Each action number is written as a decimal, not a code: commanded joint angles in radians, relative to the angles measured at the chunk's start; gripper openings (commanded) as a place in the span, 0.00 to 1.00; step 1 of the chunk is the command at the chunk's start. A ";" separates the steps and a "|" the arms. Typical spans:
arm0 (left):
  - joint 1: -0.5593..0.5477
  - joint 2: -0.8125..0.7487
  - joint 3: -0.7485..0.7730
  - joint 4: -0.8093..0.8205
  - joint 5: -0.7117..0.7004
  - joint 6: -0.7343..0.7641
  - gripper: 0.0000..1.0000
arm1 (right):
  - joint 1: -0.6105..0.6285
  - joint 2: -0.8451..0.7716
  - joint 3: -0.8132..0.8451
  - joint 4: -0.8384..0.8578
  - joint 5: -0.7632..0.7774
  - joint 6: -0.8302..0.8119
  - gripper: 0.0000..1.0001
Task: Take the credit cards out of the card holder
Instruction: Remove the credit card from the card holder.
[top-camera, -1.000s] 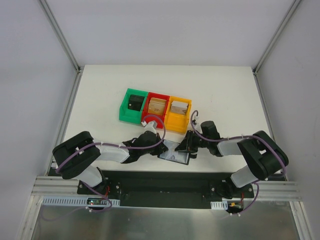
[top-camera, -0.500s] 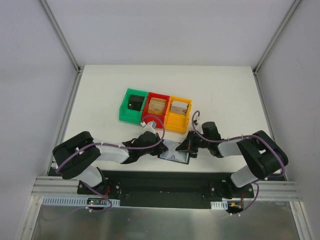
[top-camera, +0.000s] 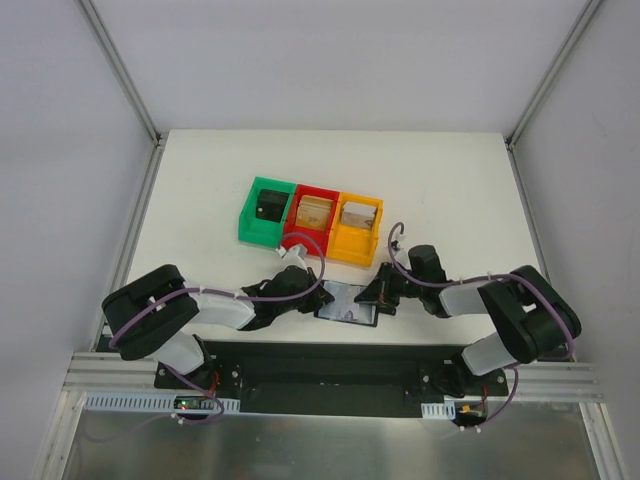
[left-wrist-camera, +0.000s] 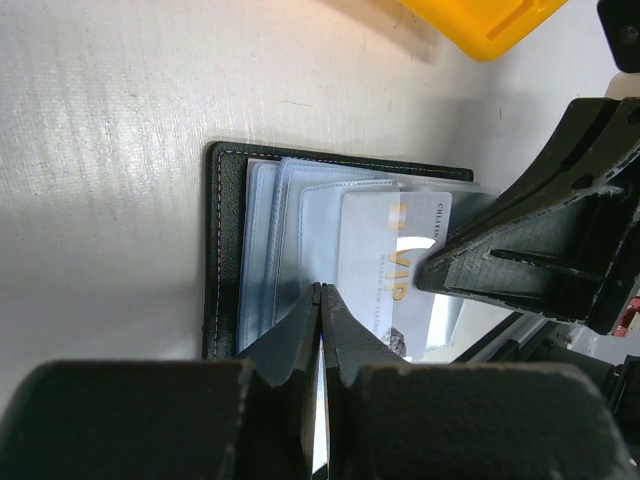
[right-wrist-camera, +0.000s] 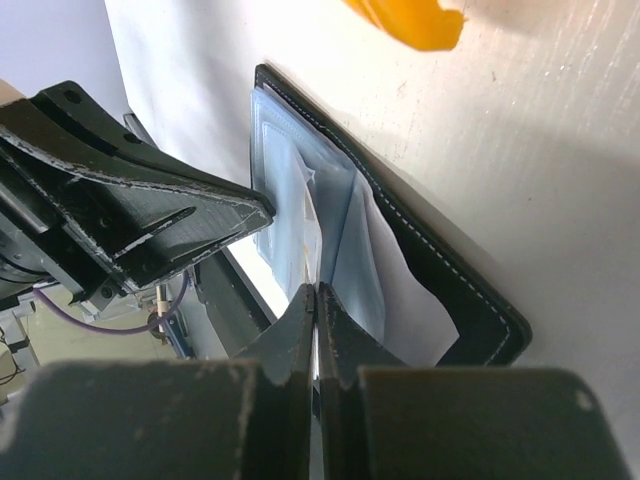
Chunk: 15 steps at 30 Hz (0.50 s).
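your left end effector (left-wrist-camera: 320, 292) is pressed together, tips on the open card holder (left-wrist-camera: 222, 250) just ahead, beside its white vip card (left-wrist-camera: 385, 245). your right end effector (right-wrist-camera: 315, 292), also pressed together, meets the clear sleeves (right-wrist-camera: 288, 175) from the opposite side.

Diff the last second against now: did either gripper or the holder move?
The right gripper closed its fingers at the clear sleeves of the card holder; whether it pinches one is unclear. The left gripper edged slightly to the left, shut throughout. The holder stays open in place on the table, and the coloured bins have not moved.
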 joint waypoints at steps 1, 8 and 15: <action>0.008 0.008 -0.043 -0.160 -0.055 0.010 0.00 | -0.014 -0.062 -0.012 -0.048 -0.005 -0.047 0.01; 0.008 0.008 -0.040 -0.160 -0.050 0.014 0.00 | -0.026 -0.162 -0.012 -0.180 0.013 -0.107 0.01; 0.010 0.007 -0.034 -0.163 -0.041 0.025 0.00 | -0.028 -0.248 0.002 -0.307 0.034 -0.159 0.00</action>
